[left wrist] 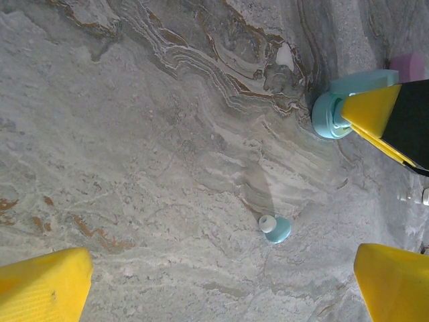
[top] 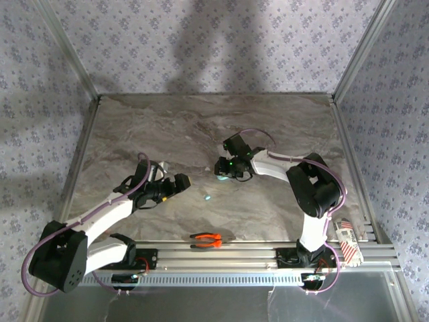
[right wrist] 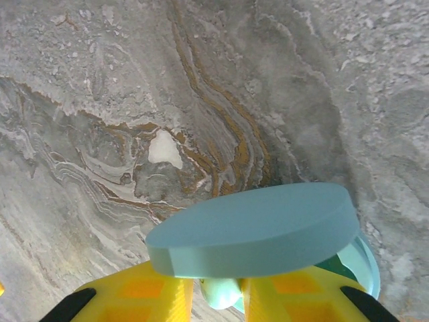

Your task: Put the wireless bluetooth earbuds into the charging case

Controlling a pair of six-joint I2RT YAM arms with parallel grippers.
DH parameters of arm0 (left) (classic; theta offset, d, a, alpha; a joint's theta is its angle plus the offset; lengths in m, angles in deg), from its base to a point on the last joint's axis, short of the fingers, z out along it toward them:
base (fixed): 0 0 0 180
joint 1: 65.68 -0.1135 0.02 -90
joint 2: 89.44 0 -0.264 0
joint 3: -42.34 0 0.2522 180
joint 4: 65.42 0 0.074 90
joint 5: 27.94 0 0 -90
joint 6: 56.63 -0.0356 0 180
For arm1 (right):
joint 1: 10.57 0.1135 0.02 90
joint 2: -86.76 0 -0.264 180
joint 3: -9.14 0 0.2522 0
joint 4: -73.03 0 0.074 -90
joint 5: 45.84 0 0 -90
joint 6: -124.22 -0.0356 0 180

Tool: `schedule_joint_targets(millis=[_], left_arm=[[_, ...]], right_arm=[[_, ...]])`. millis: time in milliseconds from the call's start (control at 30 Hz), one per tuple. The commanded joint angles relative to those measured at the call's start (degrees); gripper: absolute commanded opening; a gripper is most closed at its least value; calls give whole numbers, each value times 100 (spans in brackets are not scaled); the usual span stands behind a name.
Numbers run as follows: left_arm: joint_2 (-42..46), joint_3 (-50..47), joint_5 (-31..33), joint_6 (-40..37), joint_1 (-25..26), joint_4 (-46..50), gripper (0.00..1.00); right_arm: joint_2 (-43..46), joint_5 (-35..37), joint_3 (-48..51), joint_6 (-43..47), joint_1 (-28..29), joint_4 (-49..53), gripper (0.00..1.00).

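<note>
Left end effector (left wrist: 221, 285), teal earbud (left wrist: 275, 228), seemingly white-tipped

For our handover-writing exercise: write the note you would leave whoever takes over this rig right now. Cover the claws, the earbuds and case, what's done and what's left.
Left claw: wide open, empty, above the table.
Right claw: closed on a teal bud, at the open case.
Loose bud: teal, lies on the table below the left claw, apart from the case.
Done: case lid up, one bud in grip.
Left: seat the held bud, then probably fetch the loose bud. Whether the case already holds a bud cannot be told.
</note>
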Motion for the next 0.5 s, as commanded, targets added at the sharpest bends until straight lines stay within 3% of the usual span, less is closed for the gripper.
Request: schedule_joint_targets(millis=[0, 467], left_arm=[[117, 12, -113, -103, -39, 120, 100], [106, 31, -128, -111, -52, 138, 100]], right_arm=[[163, 383, -165, 118, 51, 548, 27], [336, 1038, -606, 195, 157, 1257, 29]])
